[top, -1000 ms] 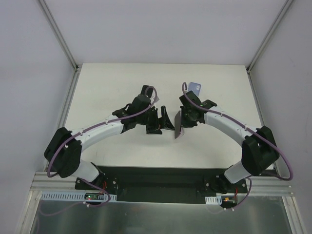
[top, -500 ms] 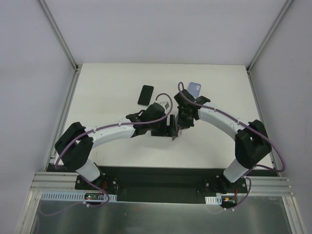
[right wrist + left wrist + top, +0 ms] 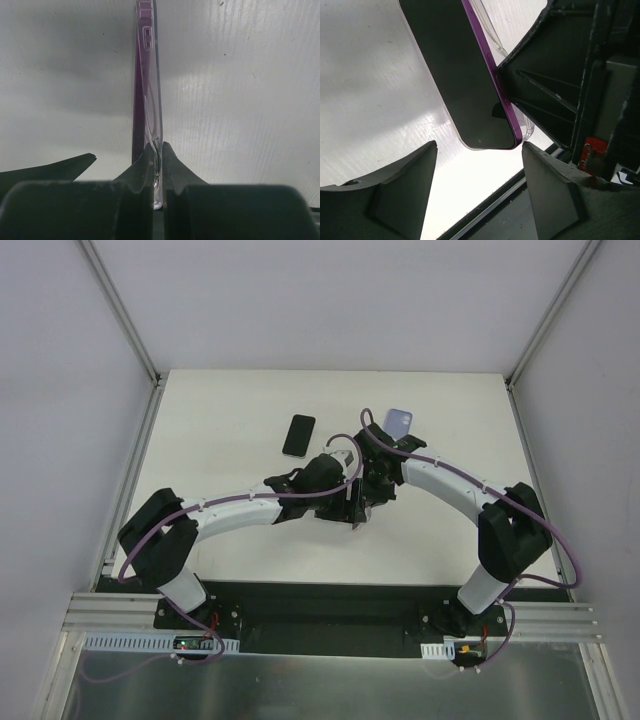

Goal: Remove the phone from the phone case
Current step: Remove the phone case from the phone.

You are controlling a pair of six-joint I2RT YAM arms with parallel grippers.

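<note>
Right gripper [image 3: 156, 150] is pinched tight on the rim of the clear case [image 3: 158, 120] and holds it on edge. The purple phone [image 3: 470, 85] sits inside, presumably presented for the other arm. Left gripper [image 3: 478, 147] stands wide, a finger either side of the case's lower end, touching nothing (lining up, I'd guess). Only the right wrist view shows how thin the pinch is. Only the overhead shows a black phone [image 3: 298, 435] and a lavender slab [image 3: 400, 422] lying beyond the case.
</note>
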